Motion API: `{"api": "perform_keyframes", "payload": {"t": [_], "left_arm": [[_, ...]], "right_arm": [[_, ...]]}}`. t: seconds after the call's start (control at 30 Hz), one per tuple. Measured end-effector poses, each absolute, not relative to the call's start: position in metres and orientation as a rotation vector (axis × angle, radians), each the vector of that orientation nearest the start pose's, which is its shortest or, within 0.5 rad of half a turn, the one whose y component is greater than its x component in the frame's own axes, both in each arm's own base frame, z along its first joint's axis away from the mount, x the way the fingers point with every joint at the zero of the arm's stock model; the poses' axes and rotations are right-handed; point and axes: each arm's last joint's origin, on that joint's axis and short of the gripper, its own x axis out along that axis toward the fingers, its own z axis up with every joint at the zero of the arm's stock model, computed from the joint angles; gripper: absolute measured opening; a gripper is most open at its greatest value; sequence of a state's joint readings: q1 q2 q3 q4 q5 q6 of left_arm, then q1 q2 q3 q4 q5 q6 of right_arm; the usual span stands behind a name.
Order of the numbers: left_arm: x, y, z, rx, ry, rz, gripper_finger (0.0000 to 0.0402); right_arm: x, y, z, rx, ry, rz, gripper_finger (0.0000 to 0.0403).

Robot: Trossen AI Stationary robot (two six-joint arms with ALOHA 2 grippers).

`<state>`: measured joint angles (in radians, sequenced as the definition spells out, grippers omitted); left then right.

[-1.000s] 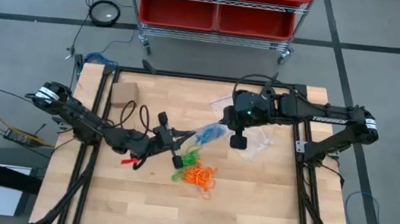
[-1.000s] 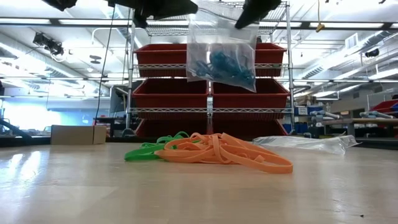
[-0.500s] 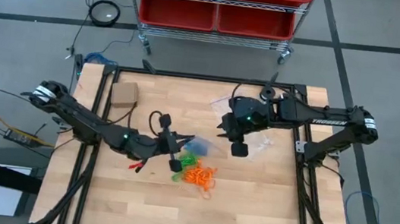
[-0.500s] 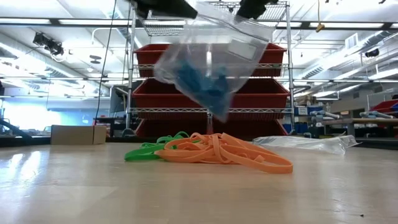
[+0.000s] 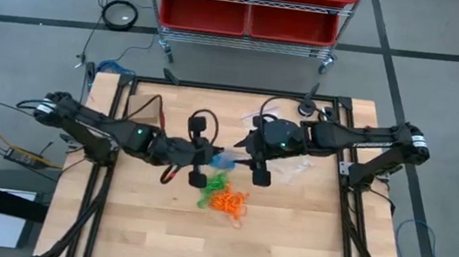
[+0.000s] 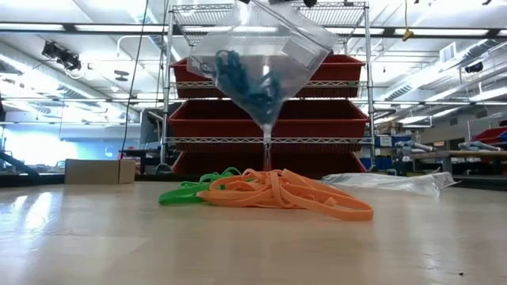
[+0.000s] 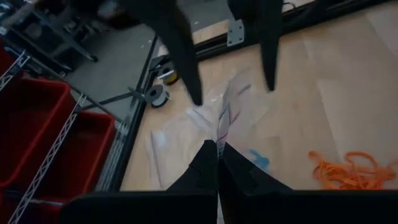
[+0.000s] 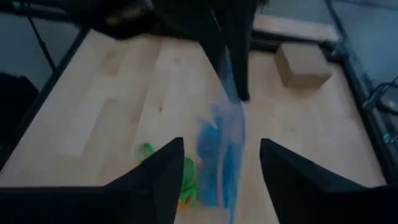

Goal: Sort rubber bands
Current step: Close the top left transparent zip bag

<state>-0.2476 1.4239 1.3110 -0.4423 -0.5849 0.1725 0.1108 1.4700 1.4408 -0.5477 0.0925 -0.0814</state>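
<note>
Seen from above, two dark arms reach toward the middle of a wooden counter (image 5: 287, 232). The left arm stretches in low from nine o'clock, elbow near the counter's left rail; its left end effector (image 7: 217, 163) is clenched on the top edge of a clear plastic bag (image 6: 261, 67), which hangs above the counter with blue rubber bands (image 6: 245, 79) inside. The right arm comes in from three o'clock, bent at the elbow. Its right end effector (image 8: 217, 165) is released, fingers spread on either side of the bag without gripping it.

Just below the bag, toward six o'clock, green rubber bands (image 5: 214, 184) and orange rubber bands (image 5: 229, 202) lie in a loose pile on the wood. A spare bag (image 6: 396, 182) lies flat at the right end effector's three o'clock. A small cardboard box (image 8: 301, 65) sits near the counter's far left corner. The near half of the counter is open, bare wood out to its black frame.
</note>
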Motion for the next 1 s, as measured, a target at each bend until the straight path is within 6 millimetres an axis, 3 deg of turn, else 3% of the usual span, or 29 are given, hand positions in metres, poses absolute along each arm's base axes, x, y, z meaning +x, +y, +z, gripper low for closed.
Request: {"api": "perform_keyframes", "payload": {"t": [0.17, 0.53, 1.0], "left_arm": [[0.307, -0.056, 0.356, 0.366, 0.517, 0.245, 0.0], [0.31, -0.057, 0.353, 0.372, 0.521, 0.172, 0.0], [0.309, -0.055, 0.352, 0.4, 0.536, 0.158, 0.0]], "right_arm": [[0.32, 0.034, 0.367, -0.148, 0.561, 0.032, 0.0164], [0.335, 0.031, 0.352, -0.215, 0.6, 0.014, 0.0147], [0.336, 0.032, 0.35, -0.241, 0.602, 0.079, 0.0014]]}}
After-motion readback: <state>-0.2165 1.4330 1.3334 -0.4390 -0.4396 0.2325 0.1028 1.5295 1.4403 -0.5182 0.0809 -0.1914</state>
